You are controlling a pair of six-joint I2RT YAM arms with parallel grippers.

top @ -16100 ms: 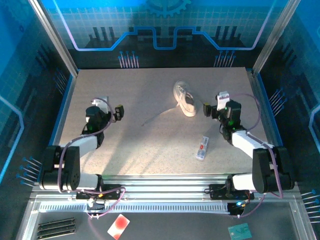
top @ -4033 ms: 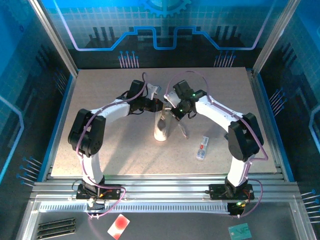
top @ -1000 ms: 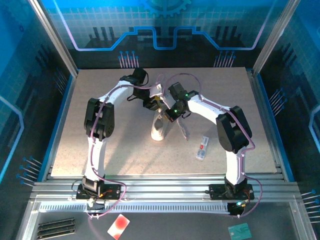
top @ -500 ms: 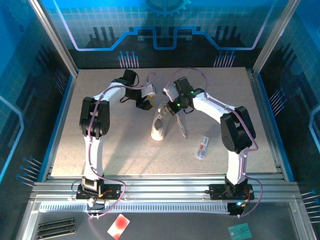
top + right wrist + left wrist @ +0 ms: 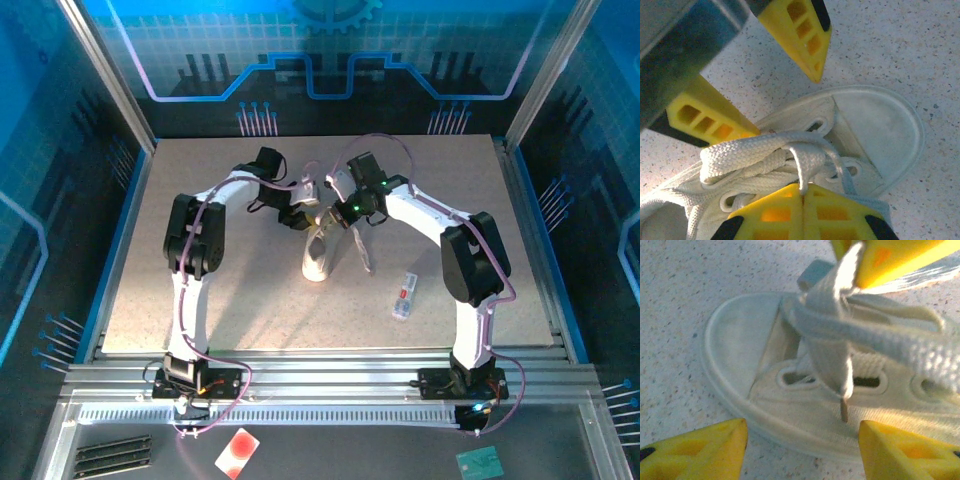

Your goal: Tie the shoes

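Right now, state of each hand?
Left hand: open, holding nothing, fingers spread over the shoe.
Right hand: closed, pinching a lace.

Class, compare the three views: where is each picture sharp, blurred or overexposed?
Top external view: even light on the table, blue glow around it, sneaker small but clear. Left wrist view: the lace crossing in front is soft, glaring white near the top. Right wrist view: lace weave crisp; the left gripper has a blurred body at upper left.
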